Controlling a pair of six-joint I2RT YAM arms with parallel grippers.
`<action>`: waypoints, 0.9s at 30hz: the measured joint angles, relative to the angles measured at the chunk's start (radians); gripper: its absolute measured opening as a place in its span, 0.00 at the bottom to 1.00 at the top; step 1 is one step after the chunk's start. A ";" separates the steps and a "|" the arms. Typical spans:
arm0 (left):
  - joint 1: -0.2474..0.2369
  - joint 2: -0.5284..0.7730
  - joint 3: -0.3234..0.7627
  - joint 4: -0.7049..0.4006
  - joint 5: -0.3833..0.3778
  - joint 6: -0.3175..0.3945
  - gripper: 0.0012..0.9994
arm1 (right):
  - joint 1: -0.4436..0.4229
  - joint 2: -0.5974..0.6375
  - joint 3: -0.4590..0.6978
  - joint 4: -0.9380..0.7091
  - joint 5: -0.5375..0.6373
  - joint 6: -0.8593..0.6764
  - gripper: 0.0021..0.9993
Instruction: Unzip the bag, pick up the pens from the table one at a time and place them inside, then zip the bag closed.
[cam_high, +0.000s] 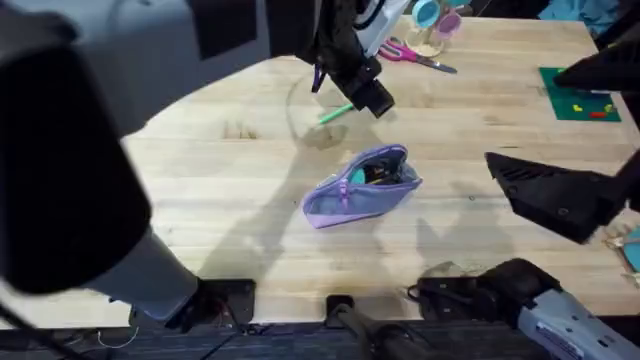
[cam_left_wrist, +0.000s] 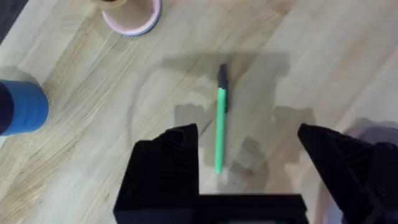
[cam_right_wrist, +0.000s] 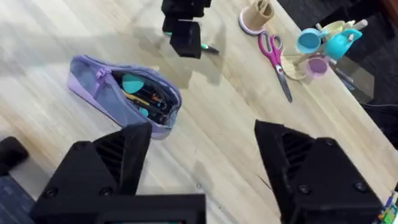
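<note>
The lavender bag (cam_high: 362, 187) lies in the middle of the table (cam_high: 200, 200), its zipper open. In the right wrist view the bag (cam_right_wrist: 93, 81) shows dark and teal contents and a slim yellow thing (cam_right_wrist: 140, 99). A green pen (cam_high: 335, 113) with a black tip lies on the wood beyond the bag. My left gripper (cam_high: 368, 95) hovers just over it. In the left wrist view its open fingers (cam_left_wrist: 168, 162) straddle the green pen (cam_left_wrist: 219, 130) without touching it. My right gripper (cam_right_wrist: 199, 162) is open and holds nothing. It hangs to the right of the bag (cam_high: 520, 185).
Pink-handled scissors (cam_high: 420, 57) and small coloured cups (cam_high: 435, 15) sit at the far edge, with a pink-rimmed cup (cam_left_wrist: 130, 12) near the pen. A green mat (cam_high: 580, 100) lies at the far right. Bare wood spreads left of the bag.
</note>
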 joint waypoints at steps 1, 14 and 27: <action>0.009 0.014 0.000 0.011 0.005 0.000 0.99 | 0.000 0.000 0.000 0.000 0.002 0.000 1.00; 0.054 0.135 0.000 0.068 0.060 0.000 0.99 | 0.000 0.000 0.000 0.000 0.010 0.000 1.00; 0.055 0.238 0.018 0.022 0.074 0.011 0.99 | 0.000 0.000 0.000 0.000 0.011 0.000 1.00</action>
